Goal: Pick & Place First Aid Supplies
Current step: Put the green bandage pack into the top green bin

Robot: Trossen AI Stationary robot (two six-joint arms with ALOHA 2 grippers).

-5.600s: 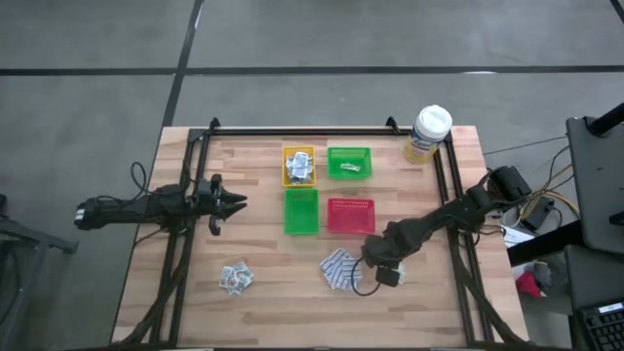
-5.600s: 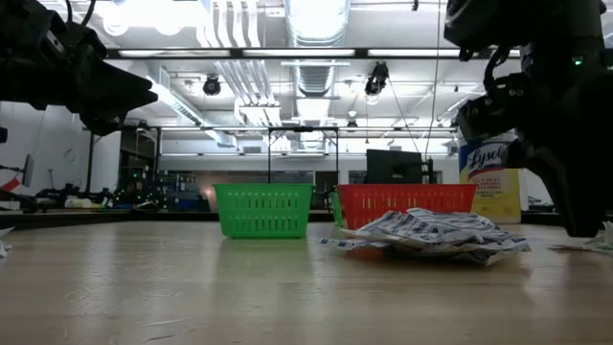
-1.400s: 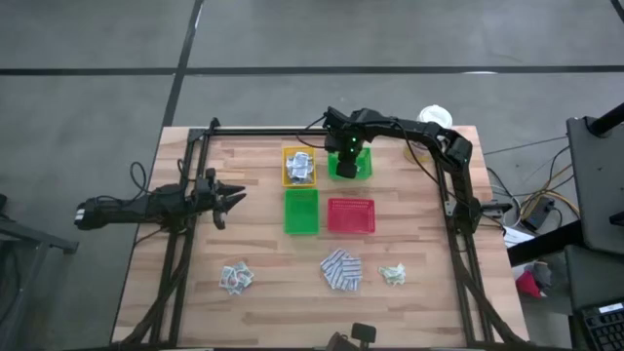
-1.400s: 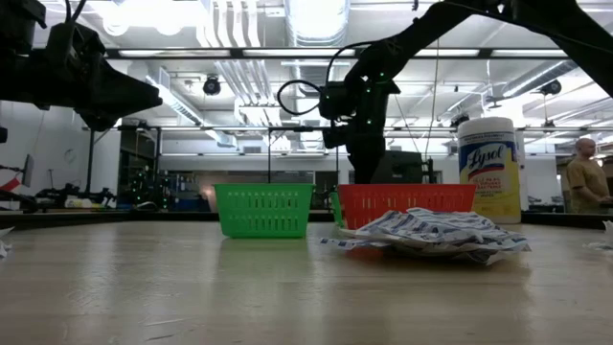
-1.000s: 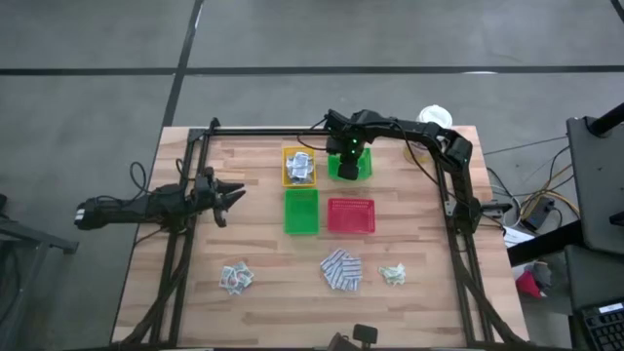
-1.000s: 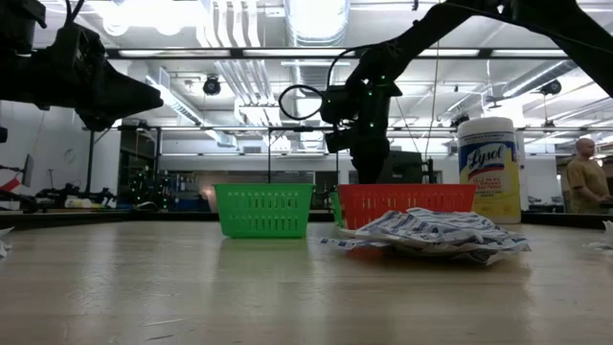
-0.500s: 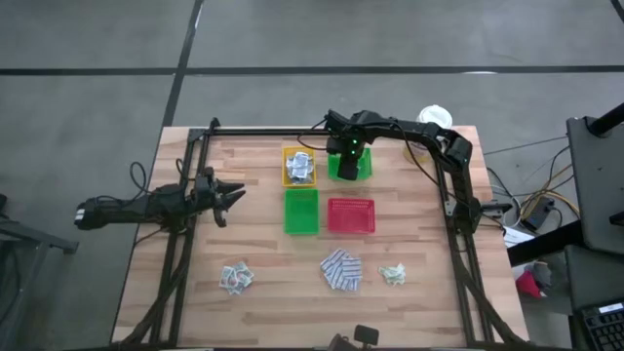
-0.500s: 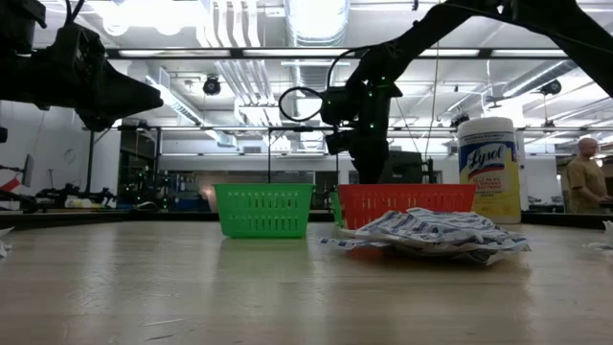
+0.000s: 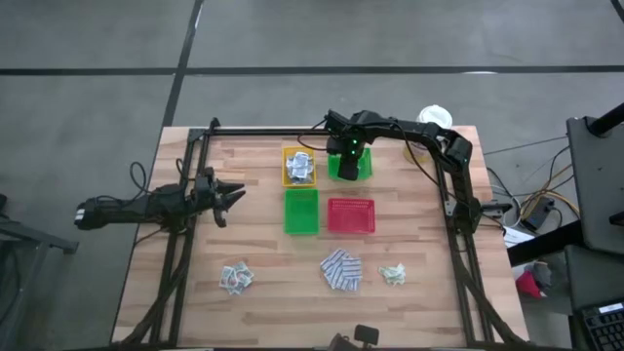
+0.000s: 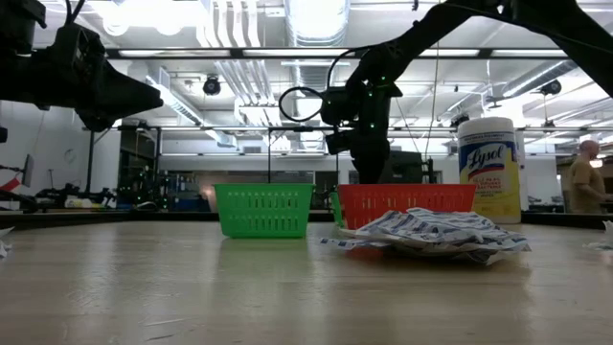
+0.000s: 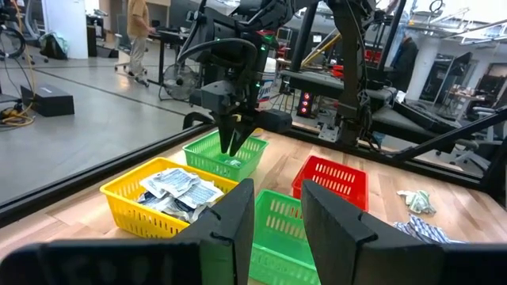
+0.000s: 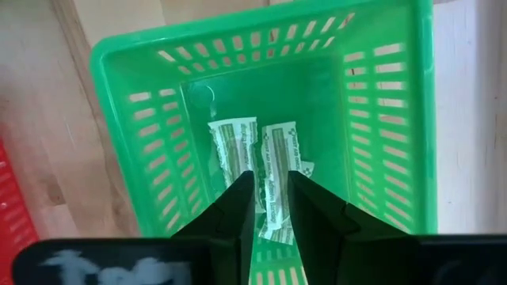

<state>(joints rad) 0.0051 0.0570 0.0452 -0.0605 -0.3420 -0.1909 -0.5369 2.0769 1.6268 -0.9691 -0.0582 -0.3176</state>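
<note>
My right gripper (image 12: 271,202) hangs over the far green tray (image 12: 388,119), pointing straight down. It is open, with nothing between its fingers. Pale green strips (image 12: 273,154) lie flat on that tray's floor just below the fingertips. On the near part of the table lie three loose piles: white-grey sachets (image 9: 235,278), blue-and-white pads (image 9: 341,270) and green strips (image 9: 393,275). My left gripper (image 9: 234,199) waits level above the table's left side, open and holding nothing.
A yellow tray (image 9: 298,166) with sachets stands left of the far green tray. A second green tray (image 9: 301,212) and a red tray (image 9: 351,215) stand nearer. A yellow canister (image 9: 429,132) with a white lid is at the far right corner. Black frame rails run along the table's sides.
</note>
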